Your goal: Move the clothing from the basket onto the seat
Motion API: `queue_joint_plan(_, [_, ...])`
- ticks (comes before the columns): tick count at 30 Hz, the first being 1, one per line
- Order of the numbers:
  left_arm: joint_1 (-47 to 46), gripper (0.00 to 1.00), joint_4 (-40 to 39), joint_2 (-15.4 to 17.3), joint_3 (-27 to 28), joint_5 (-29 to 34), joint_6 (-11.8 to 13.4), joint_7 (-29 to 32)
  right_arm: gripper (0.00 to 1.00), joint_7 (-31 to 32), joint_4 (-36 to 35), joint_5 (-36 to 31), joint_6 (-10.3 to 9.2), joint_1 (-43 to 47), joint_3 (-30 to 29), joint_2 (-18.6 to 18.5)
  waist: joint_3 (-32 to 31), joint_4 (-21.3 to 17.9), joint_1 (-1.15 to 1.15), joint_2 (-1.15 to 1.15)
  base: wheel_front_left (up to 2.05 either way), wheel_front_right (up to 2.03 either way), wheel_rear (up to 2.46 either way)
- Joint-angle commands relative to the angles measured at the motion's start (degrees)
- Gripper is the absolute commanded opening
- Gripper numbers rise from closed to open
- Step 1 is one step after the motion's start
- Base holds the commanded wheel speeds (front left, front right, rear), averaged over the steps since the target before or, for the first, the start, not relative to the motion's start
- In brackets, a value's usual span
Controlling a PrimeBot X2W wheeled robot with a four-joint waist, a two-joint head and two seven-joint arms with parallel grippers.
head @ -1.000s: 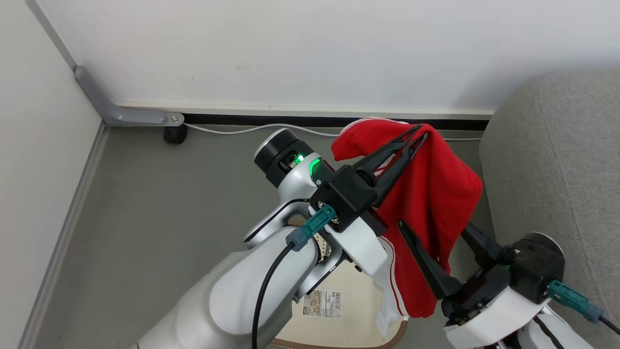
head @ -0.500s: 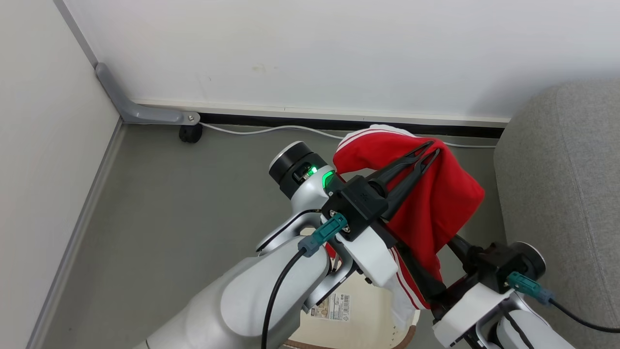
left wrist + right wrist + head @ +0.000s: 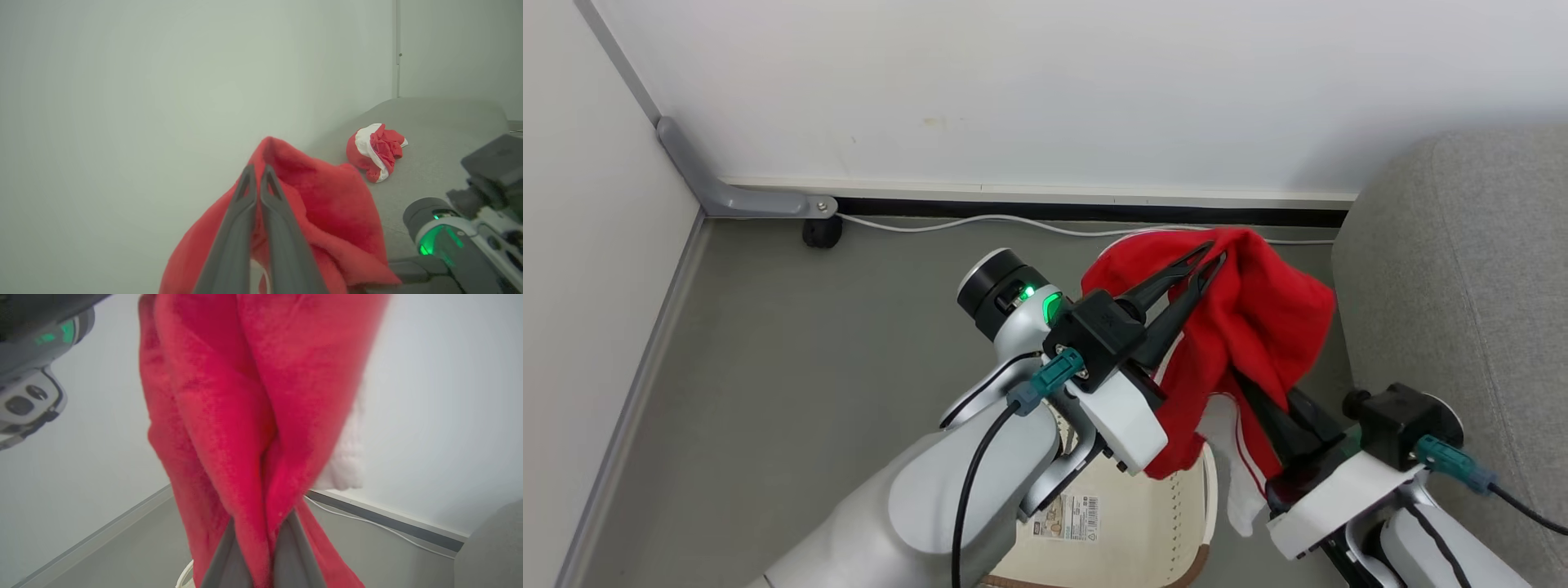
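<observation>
Both pairs of jaws are pinched narrow on the same red garment (image 3: 1258, 318). My left gripper (image 3: 1215, 251) holds its top fold high, and my right gripper (image 3: 1278, 408) clamps a lower fold; the right wrist view has cloth squeezed between the fingers. The garment hangs in the air between the two arms, above the far edge of the basket (image 3: 1131, 531) and just beside the sofa (image 3: 1462, 261), touching neither as far as I can tell. From the left wrist I see a second garment (image 3: 374, 151) lying bunched on the sofa cushion, so I judge this is the last piece and I am mid-carry. Next I need to let go with my left gripper and swing only the right arm to my right, over the cushion, with the cloth. Then I lower it and open the right grip, so it doesn't drag the cloth back off.
</observation>
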Motion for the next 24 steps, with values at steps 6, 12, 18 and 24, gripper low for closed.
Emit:
queue_joint_plan(6, [2.18, 1.00, 0.61, 0.38, 2.92, -1.92, -3.54, -0.72, 0.00, -0.35, -4.59, 2.48, 0.17, 0.95, -3.49, -1.91, 0.45, -1.95, 0.00, 0.00, 0.00, 0.00, 0.00])
queue_joint_plan(12, [4.90, 1.00, 2.82, 0.63, 4.54, -2.51, -6.80, -0.74, 0.00, -0.35, -7.08, 4.36, 0.17, 1.73, -8.88, -3.76, 0.73, -5.14, 0.00, 0.00, 0.00, 0.00, 0.00])
queue_joint_plan(18, [7.19, 1.00, 4.50, 0.62, 6.64, -2.41, -8.71, -0.75, 0.00, -0.35, -8.85, 5.40, 0.17, 2.02, -13.72, -4.85, 1.03, -9.57, 0.00, 0.00, 0.00, 0.00, 0.00])
queue_joint_plan(24, [9.69, 1.00, 4.98, 0.50, 8.87, -2.07, -9.98, -0.75, 0.00, -0.35, -9.59, 5.94, 0.17, 2.29, -16.83, -4.87, 0.45, -14.66, 0.00, 0.00, 0.00, 0.00, 0.00])
